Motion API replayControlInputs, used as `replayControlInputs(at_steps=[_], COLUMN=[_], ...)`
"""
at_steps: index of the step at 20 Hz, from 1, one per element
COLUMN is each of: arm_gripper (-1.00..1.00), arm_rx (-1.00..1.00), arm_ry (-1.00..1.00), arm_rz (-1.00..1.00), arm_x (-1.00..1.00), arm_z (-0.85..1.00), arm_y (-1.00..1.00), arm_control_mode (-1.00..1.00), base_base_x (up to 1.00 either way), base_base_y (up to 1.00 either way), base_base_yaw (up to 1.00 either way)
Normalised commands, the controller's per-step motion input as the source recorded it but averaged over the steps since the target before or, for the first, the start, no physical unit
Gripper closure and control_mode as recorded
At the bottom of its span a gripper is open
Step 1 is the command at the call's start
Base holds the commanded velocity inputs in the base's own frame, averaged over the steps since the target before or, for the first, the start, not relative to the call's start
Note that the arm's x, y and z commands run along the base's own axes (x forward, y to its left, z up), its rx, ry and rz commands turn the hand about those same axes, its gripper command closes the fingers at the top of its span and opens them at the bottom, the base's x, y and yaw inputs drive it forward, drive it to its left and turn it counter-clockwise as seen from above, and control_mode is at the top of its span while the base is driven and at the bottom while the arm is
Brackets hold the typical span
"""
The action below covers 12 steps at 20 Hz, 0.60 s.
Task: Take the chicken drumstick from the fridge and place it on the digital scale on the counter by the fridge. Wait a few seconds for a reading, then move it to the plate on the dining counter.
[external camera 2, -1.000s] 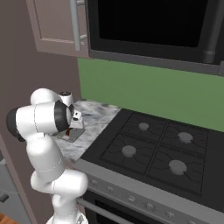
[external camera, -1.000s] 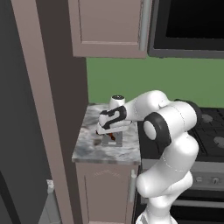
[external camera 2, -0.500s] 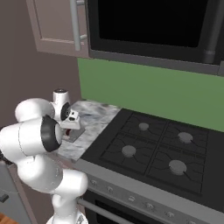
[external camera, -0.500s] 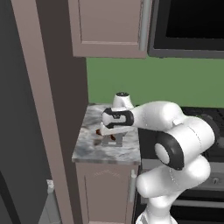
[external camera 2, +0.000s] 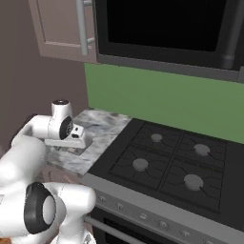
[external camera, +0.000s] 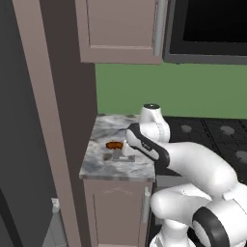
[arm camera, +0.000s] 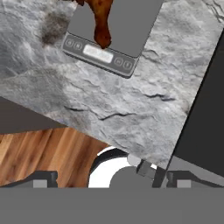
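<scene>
Since a sec ago gripper (arm camera: 105,177) lifts off w/ fingers wide apart, drumstick (arm camera: 101,17) sits on scale (arm camera: 114,33) on counter (external camera: 99,166); coming back crooked could knock it off.

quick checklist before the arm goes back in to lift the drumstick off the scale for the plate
1. Chicken drumstick on the digital scale: ok, it lies on the platform in the hand view.
2. Gripper open and empty: ok, fingers spread wide with nothing between them.
3. Gripper clear of the drumstick: ok, it is drawn back from the scale, over the counter edge.
4. Scale seated on the counter: ok, flat on the marbled top, beside the stovetop.
5. Reading on the scale display: cannot tell, the panel is too blurred.
6. Plate ready on the dining counter: cannot tell.
</scene>
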Motion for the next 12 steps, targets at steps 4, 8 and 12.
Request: replayControlInputs(at_steps=[4,8,12], arm_gripper=[-1.0,-1.0,-1.0], arm_rx=[0.0,-0.02,-0.01], arm_ry=[0.0,0.0,-0.02], arm_rz=[0.0,0.0,0.0], arm_x=[-0.74,-0.71,-0.24], arm_z=[0.82,0.89,0.28], arm_y=[-0.21,-0.08,0.0], arm_control_mode=[-1.0,-1.0,-1.0], base_base_x=[0.0,0.0,0.0], base_base_y=[0.0,0.0,0.0], base_base_yaw=[0.0,0.0,0.0])
